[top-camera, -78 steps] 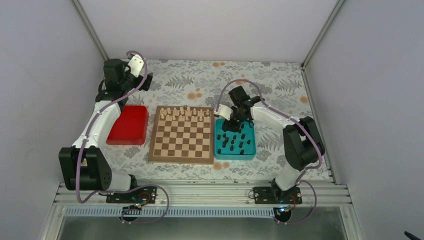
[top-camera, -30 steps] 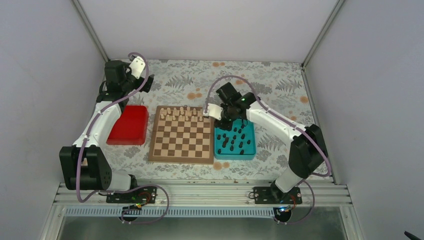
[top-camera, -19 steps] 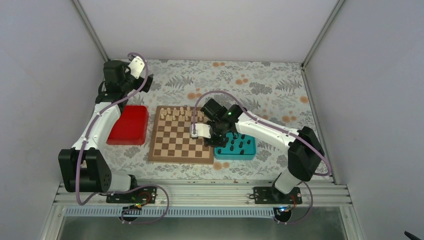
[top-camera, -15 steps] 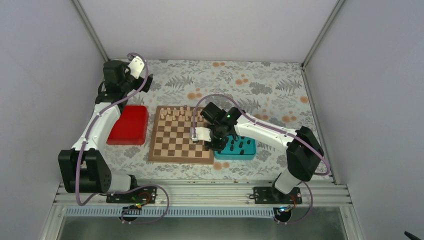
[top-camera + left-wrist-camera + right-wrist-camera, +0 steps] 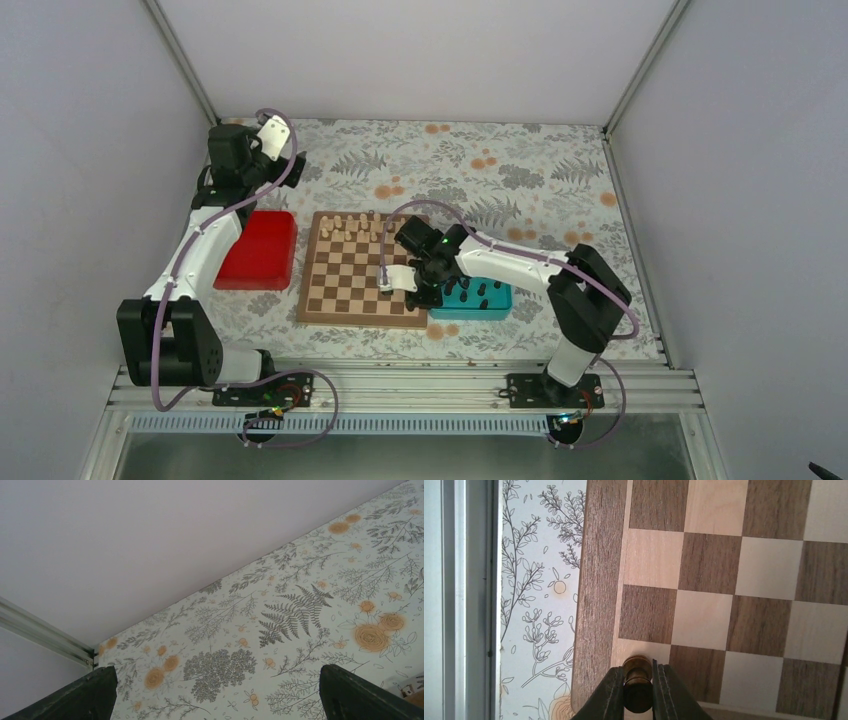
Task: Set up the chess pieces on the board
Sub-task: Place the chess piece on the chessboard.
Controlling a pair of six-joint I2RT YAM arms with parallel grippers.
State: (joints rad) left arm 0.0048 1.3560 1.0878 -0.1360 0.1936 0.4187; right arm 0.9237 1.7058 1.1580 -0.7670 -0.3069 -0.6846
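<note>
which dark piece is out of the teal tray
The dark piece pinched in the right gripper at the board's edge; the rest lie in the teal tray.

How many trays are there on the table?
2. The red tray lies left of the board; the teal tray lies right of it, partly covered by the right arm.
</note>
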